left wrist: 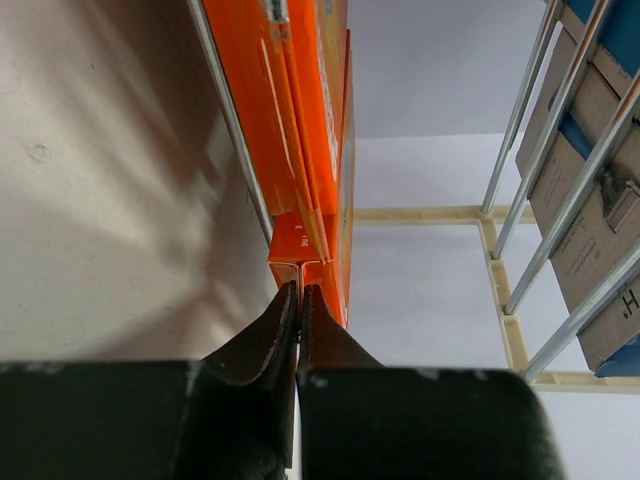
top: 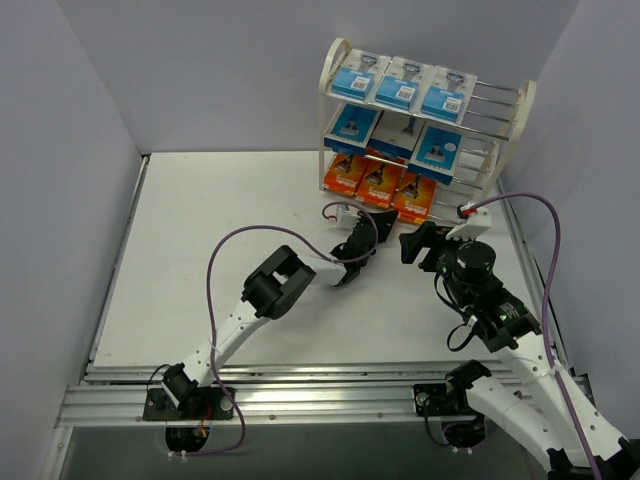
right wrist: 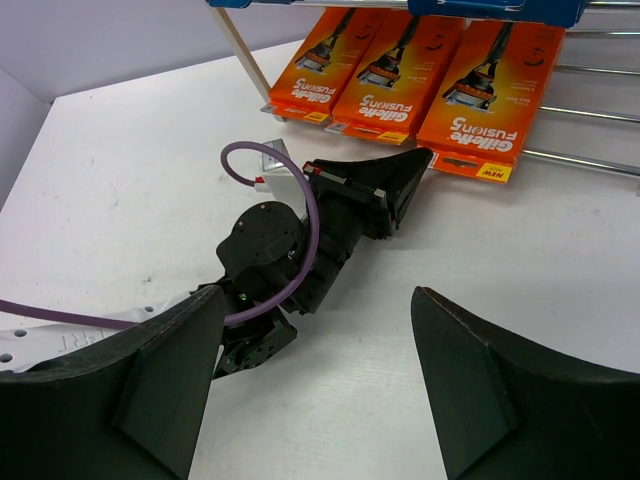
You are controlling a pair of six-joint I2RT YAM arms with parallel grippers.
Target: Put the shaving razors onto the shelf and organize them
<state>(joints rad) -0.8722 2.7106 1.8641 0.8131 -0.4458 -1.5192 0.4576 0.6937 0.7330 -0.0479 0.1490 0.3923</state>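
White table, shelf holding blue packs over orange boxes (three), left fingers clenched, right fingers released.

The shelf is cream-white with silvery wire rods; the blister packs on its upper two tiers are blue and white with grey razor pictures, several carrying a small white label patch; the three boxes on the lowest tier are bright orange, printed with a black-and-silver razor, white lettering and a yellow strip along one end; the table is plain white; the walls are pale lilac-grey; the left gripper and right gripper are black; the cables are purple; the arm links are white with black joints.
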